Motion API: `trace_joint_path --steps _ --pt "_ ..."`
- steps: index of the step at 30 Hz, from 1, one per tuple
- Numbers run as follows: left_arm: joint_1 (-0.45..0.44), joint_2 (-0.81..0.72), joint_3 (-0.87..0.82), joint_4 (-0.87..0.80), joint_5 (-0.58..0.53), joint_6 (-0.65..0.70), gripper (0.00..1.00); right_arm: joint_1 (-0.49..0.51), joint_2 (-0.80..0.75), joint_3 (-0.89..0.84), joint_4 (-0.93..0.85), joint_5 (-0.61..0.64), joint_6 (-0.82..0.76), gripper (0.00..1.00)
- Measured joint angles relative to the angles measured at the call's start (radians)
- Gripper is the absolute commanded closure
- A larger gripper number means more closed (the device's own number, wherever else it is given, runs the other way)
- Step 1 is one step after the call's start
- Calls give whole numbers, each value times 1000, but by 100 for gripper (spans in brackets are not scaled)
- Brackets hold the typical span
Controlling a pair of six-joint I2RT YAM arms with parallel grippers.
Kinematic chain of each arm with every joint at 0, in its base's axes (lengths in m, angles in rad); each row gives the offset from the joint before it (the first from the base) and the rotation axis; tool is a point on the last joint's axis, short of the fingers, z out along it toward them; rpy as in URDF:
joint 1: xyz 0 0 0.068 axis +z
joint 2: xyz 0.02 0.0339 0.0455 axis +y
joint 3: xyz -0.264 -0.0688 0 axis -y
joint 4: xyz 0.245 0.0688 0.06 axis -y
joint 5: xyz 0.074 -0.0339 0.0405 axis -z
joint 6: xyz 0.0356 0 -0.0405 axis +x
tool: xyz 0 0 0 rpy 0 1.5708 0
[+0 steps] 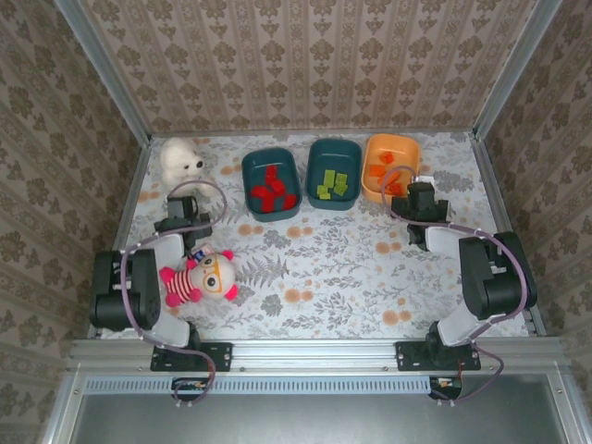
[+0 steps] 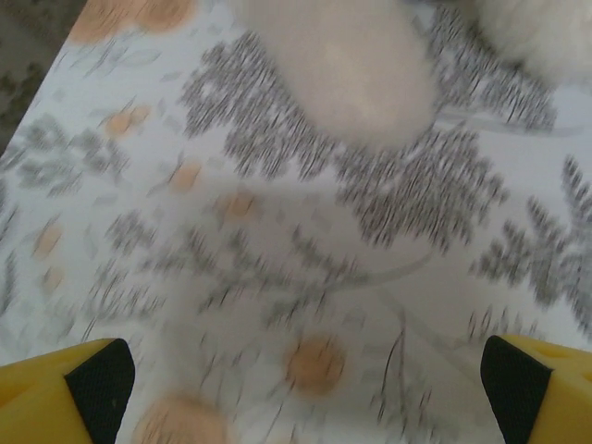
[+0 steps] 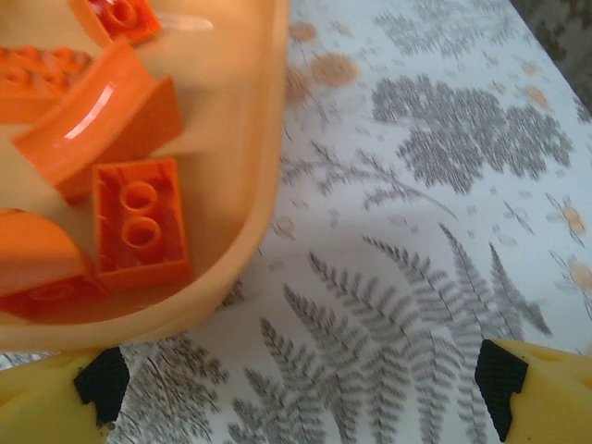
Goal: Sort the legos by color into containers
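Legos (image 1: 271, 191) — red, green, orange — in 3 tubs (image 1: 248, 165); left end effector (image 2: 307, 384), right end effector (image 3: 301, 384) spread, empty.

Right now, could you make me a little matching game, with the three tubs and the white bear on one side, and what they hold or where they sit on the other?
1. left teal tub
2. middle teal tub
3. orange tub
4. white bear

A. holds orange bricks
B. sits in the far left corner
C. holds red bricks
D. holds green bricks

Pairs: 1-C, 2-D, 3-A, 4-B
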Motion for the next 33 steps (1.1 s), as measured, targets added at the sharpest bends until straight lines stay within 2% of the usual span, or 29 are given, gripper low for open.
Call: trace_joint_path --steps 5,8,11,14,18,33 --pt "13 19 -10 172 77 64 0 -4 -90 -209 258 -92 -31 0" --pt "-11 -26 -145 385 84 103 0 -4 -77 -340 444 -129 -47 0" --pt "-52 -13 -320 632 72 137 0 -4 -64 -383 504 -151 -60 0" --pt "-56 3 -339 644 68 148 0 -5 -62 -348 521 -152 -59 0" --pt "-15 3 -292 687 81 148 0 -21 -61 -302 525 -154 -51 0" --pt "-14 3 -288 707 89 148 0 -24 -61 -300 524 -158 -49 0"
